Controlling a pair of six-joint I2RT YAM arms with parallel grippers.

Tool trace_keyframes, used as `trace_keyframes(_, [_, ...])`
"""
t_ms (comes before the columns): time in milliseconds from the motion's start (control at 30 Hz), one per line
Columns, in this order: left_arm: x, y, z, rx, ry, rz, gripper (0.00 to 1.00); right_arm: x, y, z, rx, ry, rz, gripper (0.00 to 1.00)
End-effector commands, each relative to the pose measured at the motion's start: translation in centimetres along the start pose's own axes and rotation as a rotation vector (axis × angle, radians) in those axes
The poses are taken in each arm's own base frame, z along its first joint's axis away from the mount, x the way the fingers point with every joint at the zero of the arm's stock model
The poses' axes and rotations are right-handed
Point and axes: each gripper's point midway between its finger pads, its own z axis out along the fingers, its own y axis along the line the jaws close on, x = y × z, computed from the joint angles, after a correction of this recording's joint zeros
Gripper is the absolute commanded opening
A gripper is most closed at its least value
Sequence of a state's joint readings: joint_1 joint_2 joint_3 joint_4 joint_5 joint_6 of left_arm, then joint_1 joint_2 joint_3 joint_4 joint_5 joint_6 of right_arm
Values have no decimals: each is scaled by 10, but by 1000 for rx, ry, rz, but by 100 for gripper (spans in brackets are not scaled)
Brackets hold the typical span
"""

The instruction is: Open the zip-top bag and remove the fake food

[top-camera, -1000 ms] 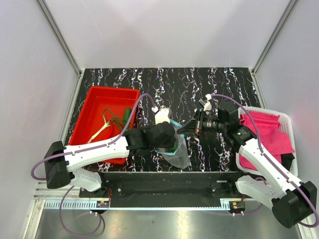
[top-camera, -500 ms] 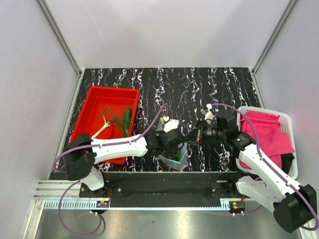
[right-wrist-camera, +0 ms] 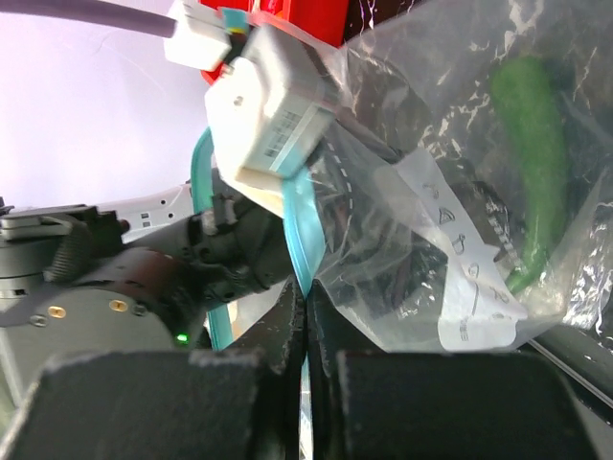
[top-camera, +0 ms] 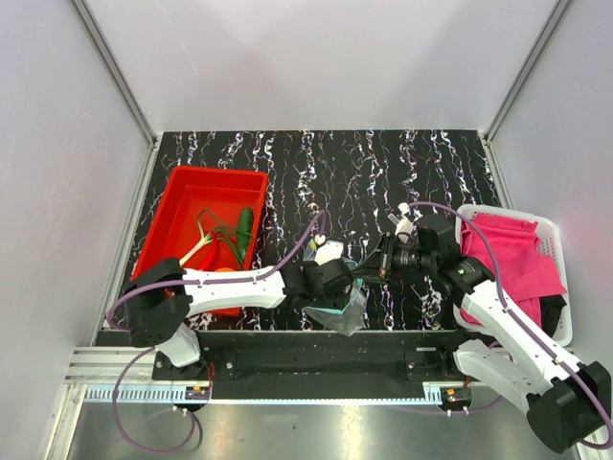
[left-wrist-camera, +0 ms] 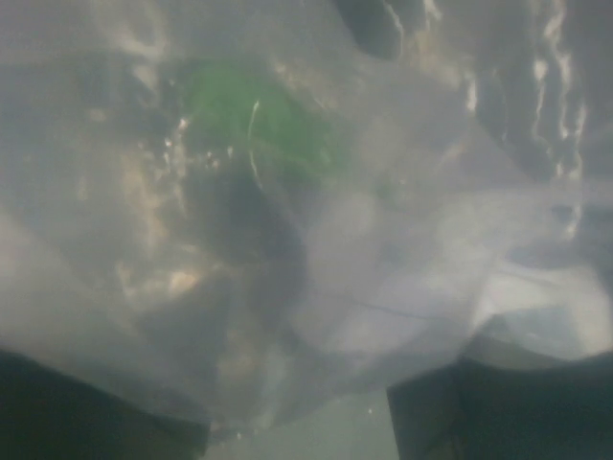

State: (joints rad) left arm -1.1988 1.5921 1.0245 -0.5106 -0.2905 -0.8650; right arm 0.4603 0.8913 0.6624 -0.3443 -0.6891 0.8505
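The black marbled worktop [top-camera: 383, 163] sat between pale walls. Within the last second the left pincer [top-camera: 335, 290] had pushed into the bag [top-camera: 347, 311] near the front edge, apparently released, though film blurred its view. The right pincer [right-wrist-camera: 305, 297] clenched the bag's teal strip [right-wrist-camera: 299, 240]. A green toy vegetable [right-wrist-camera: 530, 125] lay inside the bag, a cucumber [top-camera: 245, 224] in the red tray [top-camera: 182, 192], and a pink cloth [top-camera: 512, 254] in the white basket [top-camera: 563, 287].

Black white-veined marble tabletop [top-camera: 383, 163] enclosed by plain pale walls [top-camera: 316, 57] and aluminium posts [top-camera: 115, 72].
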Motion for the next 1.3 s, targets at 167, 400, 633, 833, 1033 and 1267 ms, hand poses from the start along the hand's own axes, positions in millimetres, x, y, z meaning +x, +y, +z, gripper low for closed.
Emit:
trace_keyframes(167, [23, -16, 23, 80, 45, -28, 71, 4, -9, -1, 14, -20, -32, 0])
trace_keyframes(400, [31, -10, 30, 62, 53, -28, 65, 8, -17, -2, 31, -24, -30, 0])
trace_keyframes(633, [-23, -33, -16, 141, -90, 1, 27, 3, -26, -3, 89, -51, -63, 0])
trace_keyframes(833, [-61, -46, -70, 253, -223, 7, 12, -9, -30, -16, 176, -116, -150, 0])
trace_keyframes(1033, [-73, -53, -113, 402, -308, 63, 5, -22, -41, -30, 290, -183, -224, 0])
trace_keyframes(1267, [-101, -54, -175, 624, -562, -8, 0, -26, -42, -30, 307, -188, -237, 0])
